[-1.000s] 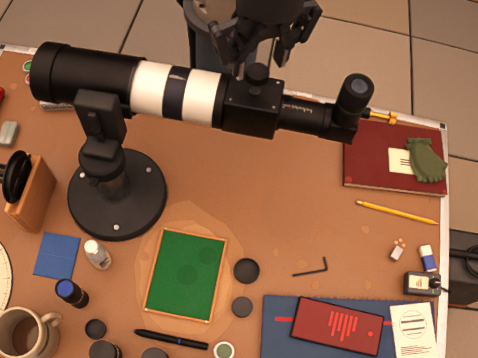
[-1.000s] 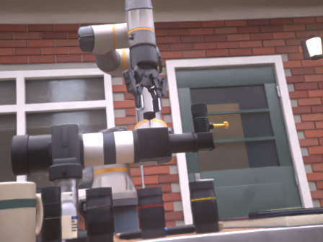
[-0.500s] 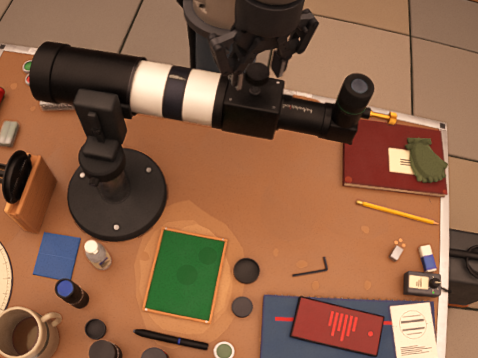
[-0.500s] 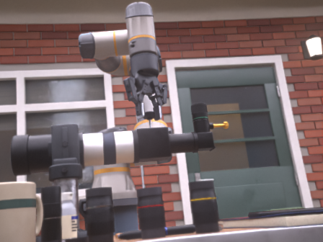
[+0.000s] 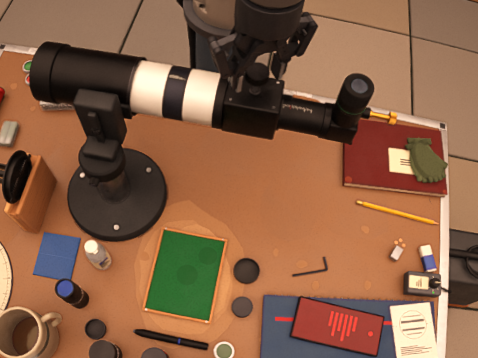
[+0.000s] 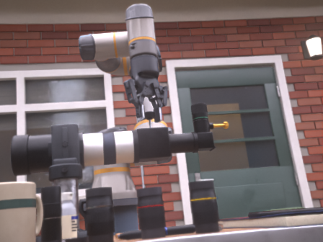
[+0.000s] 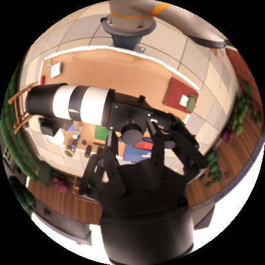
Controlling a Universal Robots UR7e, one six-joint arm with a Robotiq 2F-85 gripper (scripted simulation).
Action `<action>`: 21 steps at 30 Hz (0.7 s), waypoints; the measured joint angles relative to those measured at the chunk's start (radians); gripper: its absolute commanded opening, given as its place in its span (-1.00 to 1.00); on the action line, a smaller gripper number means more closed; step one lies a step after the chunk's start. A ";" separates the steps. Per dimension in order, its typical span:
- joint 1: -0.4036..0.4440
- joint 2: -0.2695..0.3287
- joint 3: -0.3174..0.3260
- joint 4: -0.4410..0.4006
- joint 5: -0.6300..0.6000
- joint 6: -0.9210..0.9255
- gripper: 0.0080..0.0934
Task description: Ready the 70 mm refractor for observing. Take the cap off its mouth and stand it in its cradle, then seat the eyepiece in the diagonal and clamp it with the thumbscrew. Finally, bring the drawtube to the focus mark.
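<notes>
At the middle of the table the black and white refractor (image 5: 165,95) lies level on its black mount (image 5: 116,192), its mouth uncapped at the left. The lens cap (image 5: 15,176) stands in the wooden cradle (image 5: 31,200) at the left edge. The eyepiece (image 5: 354,95) sits upright in the diagonal (image 5: 340,127) at the right end, with the yellow thumbscrew (image 5: 381,116) beside it. My gripper (image 7: 132,133) hangs open just above the focuser block (image 5: 252,112), its fingers on either side of the round black focus knob (image 7: 131,134), holding nothing.
The mount's round base takes up the left middle of the table. A green mat (image 5: 185,274) lies in front of it, with small dark caps (image 5: 246,270) beside. A red book (image 5: 395,157) with a green glove (image 5: 426,160) is at the right. A pencil (image 5: 396,212) and hex key (image 5: 311,269) lie nearer.
</notes>
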 measured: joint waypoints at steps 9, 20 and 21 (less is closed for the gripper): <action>0.000 0.000 0.000 0.000 0.000 0.000 0.15; 0.000 0.000 0.000 0.000 0.000 0.000 -0.37; 0.000 0.000 0.000 0.000 0.000 0.000 -0.41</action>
